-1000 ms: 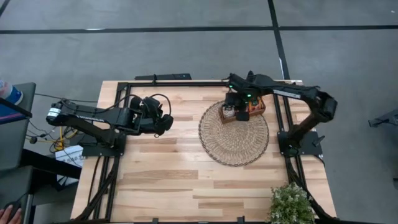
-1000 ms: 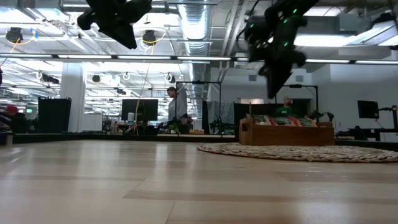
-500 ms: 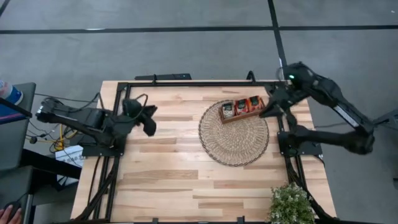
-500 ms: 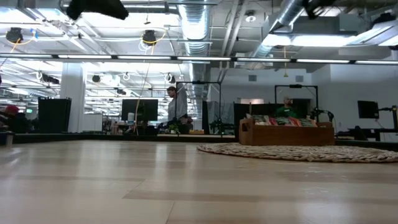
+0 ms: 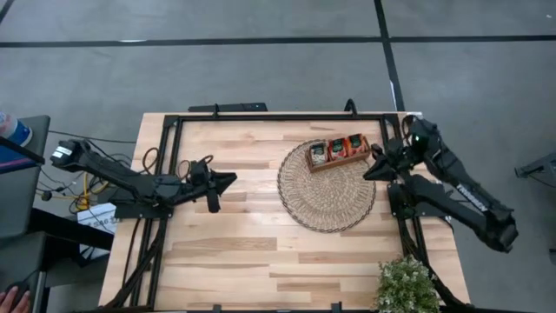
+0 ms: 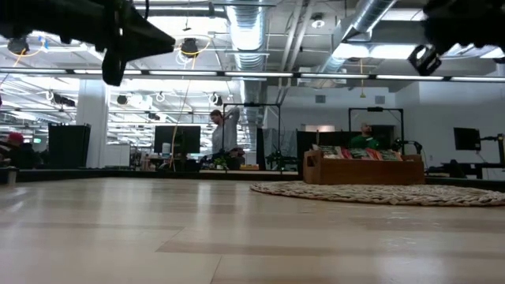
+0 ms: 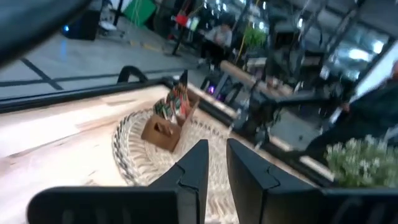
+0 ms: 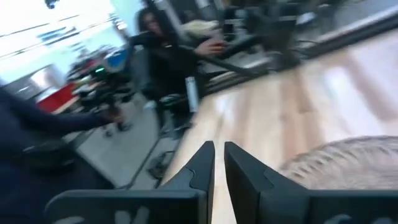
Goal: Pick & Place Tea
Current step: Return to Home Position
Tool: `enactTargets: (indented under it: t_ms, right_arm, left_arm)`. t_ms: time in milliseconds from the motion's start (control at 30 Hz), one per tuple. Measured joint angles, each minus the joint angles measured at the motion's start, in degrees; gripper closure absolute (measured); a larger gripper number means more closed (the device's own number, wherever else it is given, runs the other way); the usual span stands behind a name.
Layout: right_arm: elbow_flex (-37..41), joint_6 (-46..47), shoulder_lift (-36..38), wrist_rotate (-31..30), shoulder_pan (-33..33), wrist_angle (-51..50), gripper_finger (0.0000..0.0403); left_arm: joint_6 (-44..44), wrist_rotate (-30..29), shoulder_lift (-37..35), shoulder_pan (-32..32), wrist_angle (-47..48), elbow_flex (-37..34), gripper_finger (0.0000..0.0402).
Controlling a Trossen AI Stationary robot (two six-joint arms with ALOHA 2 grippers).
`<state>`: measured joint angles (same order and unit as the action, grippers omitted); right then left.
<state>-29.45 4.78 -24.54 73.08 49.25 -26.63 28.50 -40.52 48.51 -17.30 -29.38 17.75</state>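
The tea [image 5: 337,148] is red and pale sachets standing on edge in an oblong wooden tray [image 5: 323,164]. The tray sits on the far part of a round wicker mat [image 5: 327,196]. The left wrist view shows the tea [image 7: 177,101] in the tray [image 7: 163,129] ahead of my left gripper [image 7: 216,163]. My left gripper [image 5: 231,179] hovers near the table's left side, shut and empty, pointing level toward the mat. My right gripper [image 5: 367,173] hovers by the mat's right rim, shut and empty [image 8: 218,160], pointing toward the table's left.
A potted plant [image 5: 407,285] stands at the table's near right corner. A black frame [image 5: 261,116] runs along the table's edges. Bare wood lies between the left gripper and the mat. In the low view a person [image 6: 225,134] stands far behind the table.
My right gripper has left its place above the tray and swung toward the table's right edge, turning until it points level toward the left. My left arm has shifted a little toward the near edge. Its gripper has sunk and tipped to level. The tray and tea have stayed put.
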Motion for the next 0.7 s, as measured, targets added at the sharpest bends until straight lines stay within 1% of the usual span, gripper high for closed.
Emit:
enactTargets:
  t_ms: [67, 167, 233, 300, 333, 400, 467, 533, 567, 667, 700]
  right_arm:
    - [4.02, 4.88, 3.65, -2.54, -0.01, 7.44, 0.0374]
    - [10.18, 17.1, 10.31, -6.58, -0.88, 26.49, 0.0369]
    - [15.35, 24.81, 13.6, -11.46, -2.38, 37.32, 0.0365]
    - [19.72, 30.75, 16.4, -14.99, -4.36, 46.04, 0.0362]
    - [21.34, 32.63, 17.7, -16.28, -5.42, 48.14, 0.0362]
    - [24.33, 34.14, 20.84, -19.76, -7.57, 47.42, 0.0363]
    - [25.95, 34.27, 23.95, -24.48, -10.04, 43.99, 0.0367]
    - [27.44, 33.77, 24.35, -28.97, -12.87, 40.4, 0.0371]
    - [28.53, 32.98, 24.1, -29.98, -14.37, 39.25, 0.0373]
    - [28.9, 31.06, 24.44, -34.96, -19.86, 39.12, 0.0377]
    - [28.92, 30.13, 24.35, -37.59, -21.75, 38.15, 0.0378]
  left_arm:
    - [-0.22, -0.61, 1.83, 0.0, -7.1, -2.52, 0.0353]
    - [-2.21, -0.12, 4.75, 0.02, -19.69, -6.69, 0.0353]
    - [-3.42, 1.19, 6.77, 0.0, -26.3, -8.38, 0.0353]
    - [-4.26, 2.5, 8.83, 0.0, -29.62, -8.87, 0.0353]
    - [-4.39, 2.36, 9.6, 0.0, -29.77, -8.89, 0.0353]
    - [-3.81, 0.51, 11.24, -0.02, -29.78, -8.89, 0.0353]
    - [-3.4, -0.96, 13.46, 0.04, -30.37, -8.93, 0.0353]
    - [-3.63, -1.77, 15.43, -0.21, -32.01, -8.95, 0.0353]
    - [-4.2, -1.86, 16.36, -0.35, -33.4, -8.95, 0.0353]
    - [-6.27, -3.9, 19.71, -0.4, -37.87, -8.98, 0.0353]
    - [-7.5, -4.34, 20.94, -0.34, -40.18, -8.98, 0.0353]
